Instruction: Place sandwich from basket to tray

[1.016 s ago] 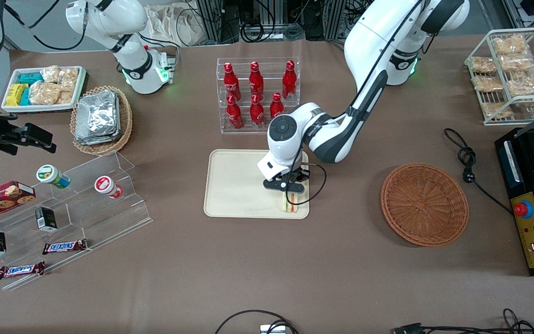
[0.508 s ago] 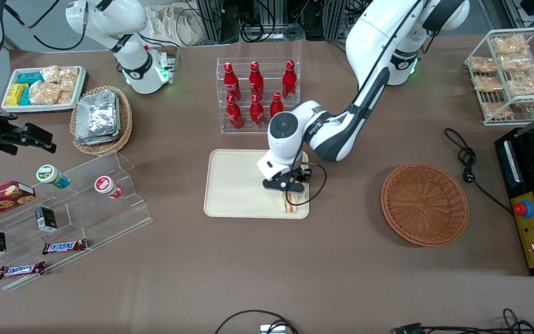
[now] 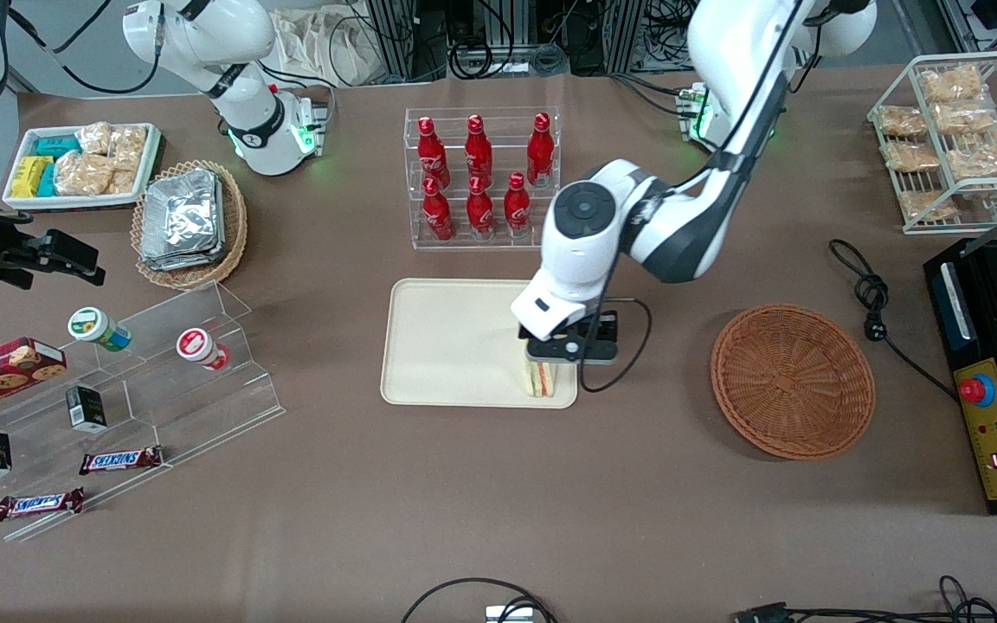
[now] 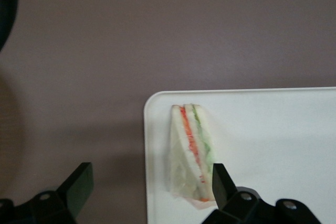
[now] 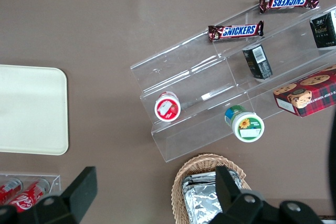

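The sandwich (image 3: 539, 379) (image 4: 191, 150), a pale wedge with orange-red and green layers, rests on the cream tray (image 3: 447, 346) (image 4: 273, 145) (image 5: 31, 108), in the corner nearest the front camera and the basket. My gripper (image 3: 569, 351) (image 4: 149, 182) hangs open well above it, shifted slightly toward the basket. Its fingers are wide apart and hold nothing; one fingertip (image 4: 219, 179) shows over the sandwich's edge. The reddish-brown wicker basket (image 3: 793, 381) sits empty toward the working arm's end of the table.
A clear rack of red bottles (image 3: 481, 177) stands just past the tray, away from the front camera. A black cable (image 3: 871, 294) lies beside the basket. A stepped acrylic shelf (image 3: 161, 372) with snacks and a foil-packet basket (image 3: 189, 223) lie toward the parked arm's end.
The gripper, which sat low over the sandwich, has risen and shifted toward the basket. The sandwich stays on the tray corner.
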